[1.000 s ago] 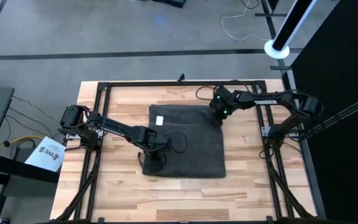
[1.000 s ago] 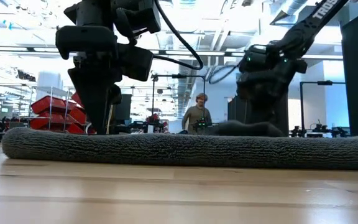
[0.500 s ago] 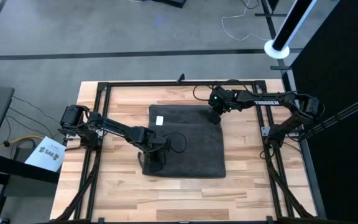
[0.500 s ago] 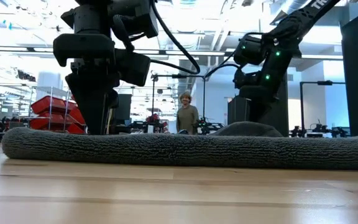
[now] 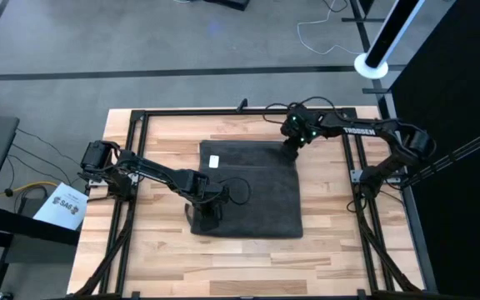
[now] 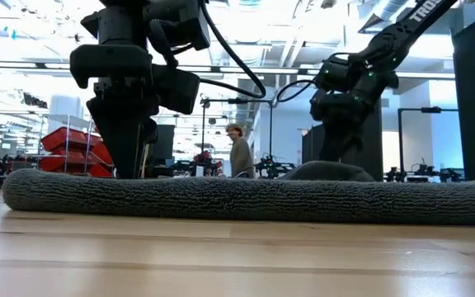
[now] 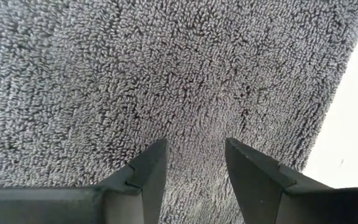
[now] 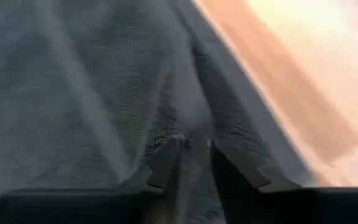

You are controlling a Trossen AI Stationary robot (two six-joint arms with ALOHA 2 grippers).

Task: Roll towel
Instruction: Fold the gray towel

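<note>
Charcoal terry fills most of what I see: the towel (image 5: 248, 187) lies flat on the wooden desk (image 5: 157, 258), roughly square, between my two arms, and no roll has been started yet as far as I can judge. Nearest me, my left hand (image 5: 207, 218) stands point-down on the towel's near left corner, its fingers (image 7: 143, 180) spread a little with bare pile showing between them in the wrist view; it grips nothing, and I read it as pinning or about to pinch that corner so the cloth cannot slide. The near edge looks thick and rounded in the low view, a soft looped hem lying straight along the boards. Farther back, the small white label (image 5: 214, 161) sits near the far left corner. At the far right corner my right hand (image 5: 291, 153) points down at a raised hump of cloth (image 6: 328, 171); its fingers (image 8: 166, 165) stand slightly parted over a crease, and whether they have any fabric pinched I cannot tell. I take that hump to be cloth gathered for a lift that would begin the fold-over toward me. Beyond the desk a person (image 6: 239, 153) walks through the workshop.
</note>
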